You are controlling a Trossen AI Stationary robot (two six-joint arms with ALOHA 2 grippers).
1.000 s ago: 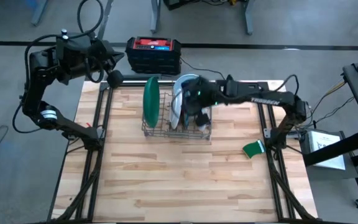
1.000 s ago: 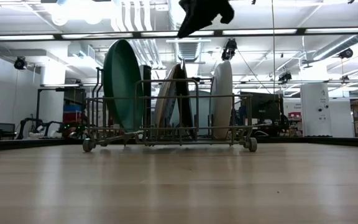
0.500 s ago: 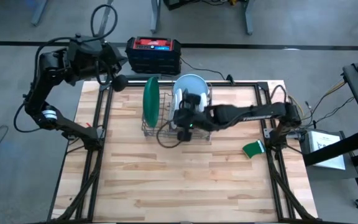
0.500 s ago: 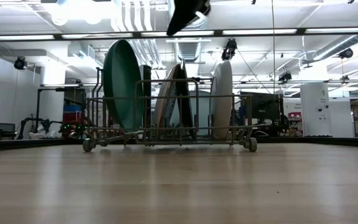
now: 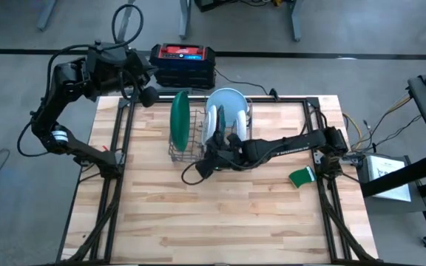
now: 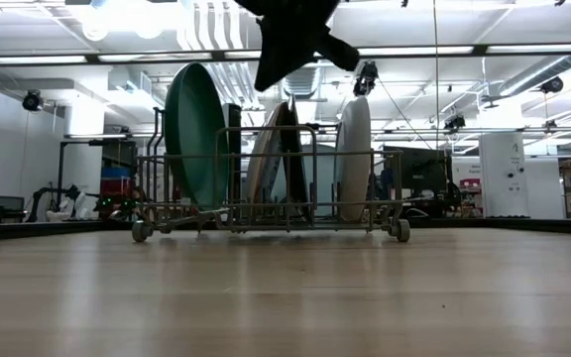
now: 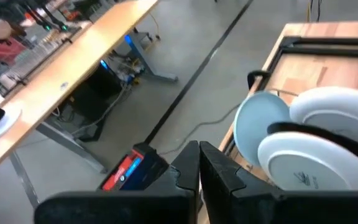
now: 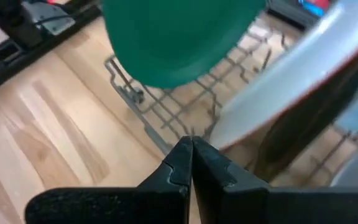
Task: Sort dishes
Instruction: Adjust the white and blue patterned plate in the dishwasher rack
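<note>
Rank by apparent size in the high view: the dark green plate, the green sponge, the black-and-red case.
1. Black-and-red case, largest as seen.
2. Dark green plate: it stands on edge, so only a narrow sliver shows.
3. Green sponge, smallest.

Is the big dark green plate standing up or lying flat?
Standing up. The big dark green round plate stands on its edge in the grey wire rack, seen edge-on from above.

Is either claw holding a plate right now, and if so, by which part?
No. The right claw is shut on nothing beside the wire rack; the left claw is shut and empty beyond the table's far-left corner.
</note>
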